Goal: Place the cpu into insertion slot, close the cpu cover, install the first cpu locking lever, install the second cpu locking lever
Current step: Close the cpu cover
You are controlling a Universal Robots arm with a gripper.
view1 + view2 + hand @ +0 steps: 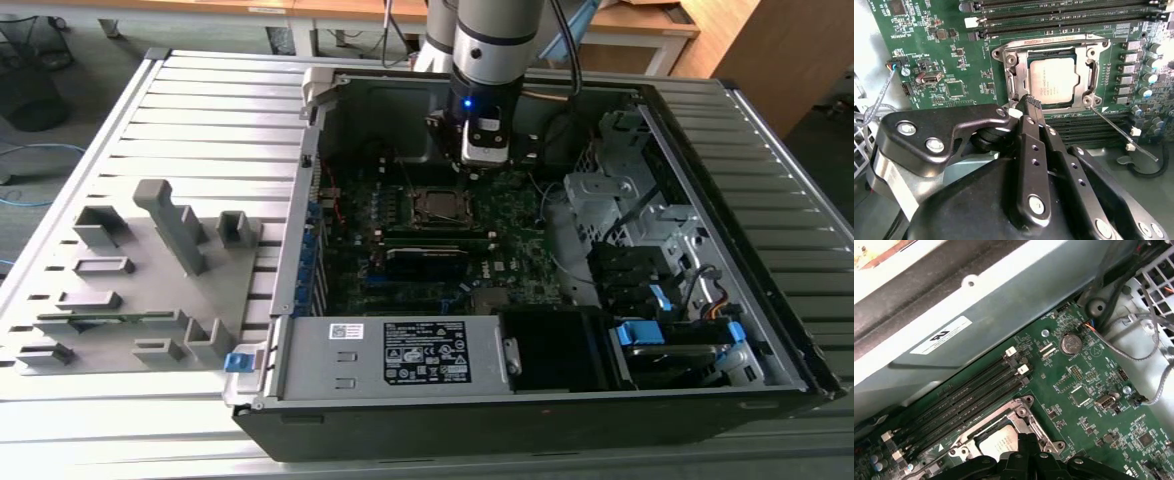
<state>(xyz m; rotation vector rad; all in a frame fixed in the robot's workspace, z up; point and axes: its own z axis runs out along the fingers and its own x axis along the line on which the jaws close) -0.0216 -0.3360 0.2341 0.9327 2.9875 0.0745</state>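
- Exterior view gives the big picture: the open PC case [534,420] sits on a slatted table [214,110], with a grey fixture tray [134,280] well off to the exterior view's left. The arm [494,40] comes straight down into the case, and the gripper [482,165] hangs just above the motherboard [414,270].
- You can't make out the fingers from there. The second wrist view sorts that out: the 2 black fingers [1026,150] are pressed together at the tip, so the gripper [1030,102] is closed, and I can't see anything pinched between them.
- Same view shows the cpu [1054,80] already sitting in the slot [1002,53], with the cover [1054,46] lying flat around it.
- The gripper tip is right at the cover's edge, beside the cpu and not on top of it.
- 1 thin lever [1126,135] sticks out from the cover's corner on the far side from the tip, running across the memory slots [1079,125].
- First wrist view shows the other side: the case wall [1004,320] with a label [941,335], a coin battery [1070,343], more memory slots [969,400], and the cpu [996,445] just beside the gripper [1026,440].
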